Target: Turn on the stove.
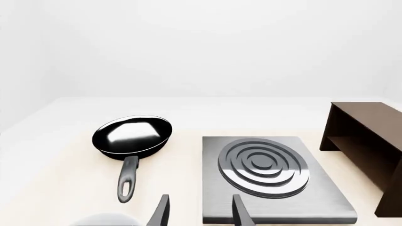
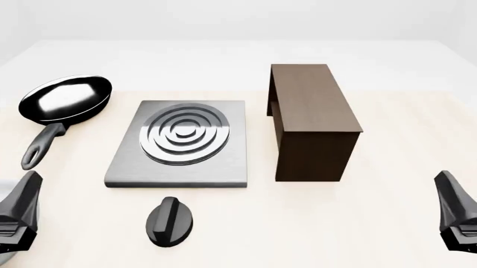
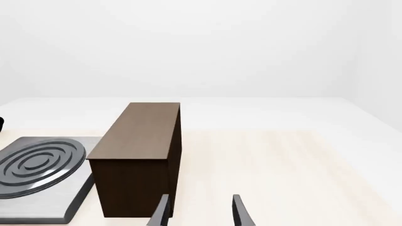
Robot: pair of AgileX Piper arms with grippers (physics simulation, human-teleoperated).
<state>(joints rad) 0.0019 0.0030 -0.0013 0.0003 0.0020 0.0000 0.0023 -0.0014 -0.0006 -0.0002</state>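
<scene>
A flat, square, grey metal stove (image 2: 179, 142) lay on the pale counter (image 2: 372, 223), left of centre in the front view. Raised concentric silver rings (image 2: 185, 134) covered most of its top. Its separate small black round ridged knob (image 2: 169, 221) sat apart at 6 o'clock from the slab, near its front edge.

Bright, even light fills the room, almost shadowless. A white glare patch sits inside the frying pan (image 2: 66, 99), at ten o'clock from the stove (image 2: 180, 143). Everything renders sharp, with no blur.
</scene>
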